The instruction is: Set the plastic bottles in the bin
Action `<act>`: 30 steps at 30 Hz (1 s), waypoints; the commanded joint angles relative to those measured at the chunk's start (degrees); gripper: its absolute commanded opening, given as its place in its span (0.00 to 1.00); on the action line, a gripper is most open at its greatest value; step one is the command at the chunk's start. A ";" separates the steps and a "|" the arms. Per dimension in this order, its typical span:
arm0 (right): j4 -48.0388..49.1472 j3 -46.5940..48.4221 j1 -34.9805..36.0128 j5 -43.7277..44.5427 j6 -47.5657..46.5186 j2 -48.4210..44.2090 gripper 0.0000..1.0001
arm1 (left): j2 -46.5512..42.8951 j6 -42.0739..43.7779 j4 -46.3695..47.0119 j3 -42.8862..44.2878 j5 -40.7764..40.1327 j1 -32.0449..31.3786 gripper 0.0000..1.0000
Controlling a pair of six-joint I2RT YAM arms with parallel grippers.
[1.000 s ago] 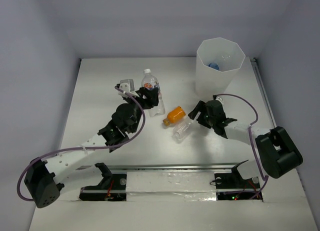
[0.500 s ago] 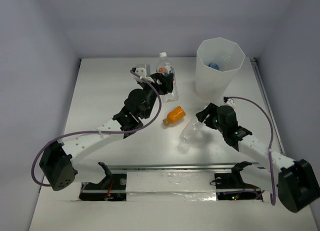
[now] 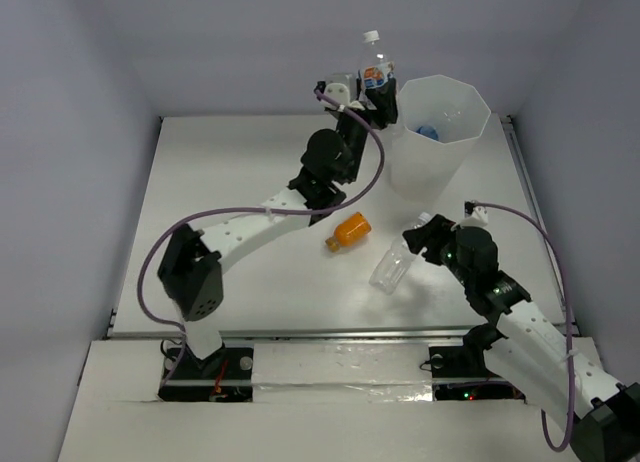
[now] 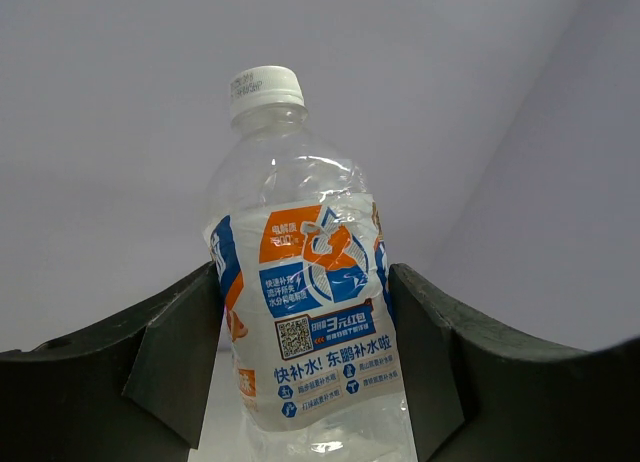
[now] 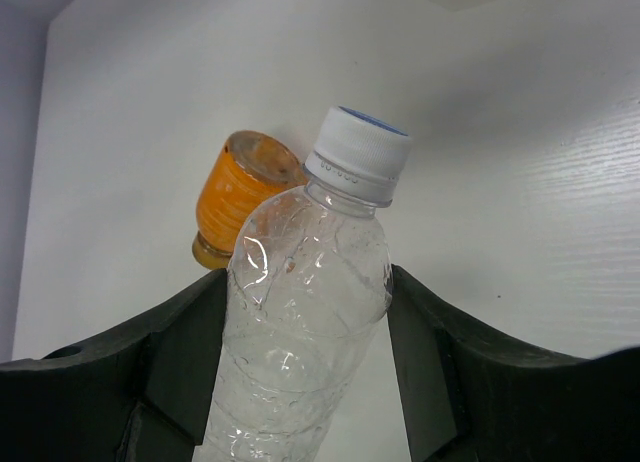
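My left gripper (image 3: 379, 94) is shut on a clear bottle with a blue-and-orange label (image 3: 374, 68), held upright high in the air just left of the bin (image 3: 440, 132); it also shows in the left wrist view (image 4: 300, 312). The bin is tall, translucent white, at the back right, with bottles inside, one blue-capped (image 3: 428, 132). My right gripper (image 3: 420, 244) is shut on an unlabelled clear bottle (image 3: 391, 267), lifted and tilted above the table; it also shows in the right wrist view (image 5: 300, 322). A stubby orange bottle (image 3: 349, 230) lies on the table, and it shows beyond the held bottle in the right wrist view (image 5: 240, 192).
The white table (image 3: 220, 202) is walled at back and sides. A rail (image 3: 340, 334) runs along its near edge. The left arm (image 3: 290, 207) stretches diagonally across the table toward the bin.
My left gripper has carried the labelled bottle up and to the right, from mid-table to beside the bin's rim. My right gripper has lifted the unlabelled bottle and drawn back toward the near right.
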 commanded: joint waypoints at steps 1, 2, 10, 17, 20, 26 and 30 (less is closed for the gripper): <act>0.83 -1.15 0.48 -1.92 -1.26 -0.84 0.57 | 6.09 5.29 7.78 10.50 -2.02 -0.63 0.54; 0.92 -1.33 0.48 -2.27 -1.27 -0.92 0.57 | 10.02 6.95 8.22 12.87 -2.29 -0.63 0.54; 1.54 -1.16 0.48 -4.73 -2.58 -1.72 0.57 | 28.77 10.13 2.78 44.34 -0.81 -1.77 0.55; -0.83 0.51 0.48 -3.77 -4.25 -4.53 0.57 | 38.62 12.15 2.60 53.15 0.79 -1.77 0.57; -2.41 3.14 0.48 -3.94 -4.87 -5.49 0.57 | 40.55 13.72 4.87 53.50 1.84 -1.77 0.60; -4.61 5.08 0.48 -3.07 -5.31 -8.04 0.57 | 45.13 17.77 5.59 56.49 2.02 -1.77 0.66; -6.10 5.61 0.48 -2.10 -5.22 -8.92 0.57 | 45.57 18.56 6.29 55.71 1.23 -1.77 0.86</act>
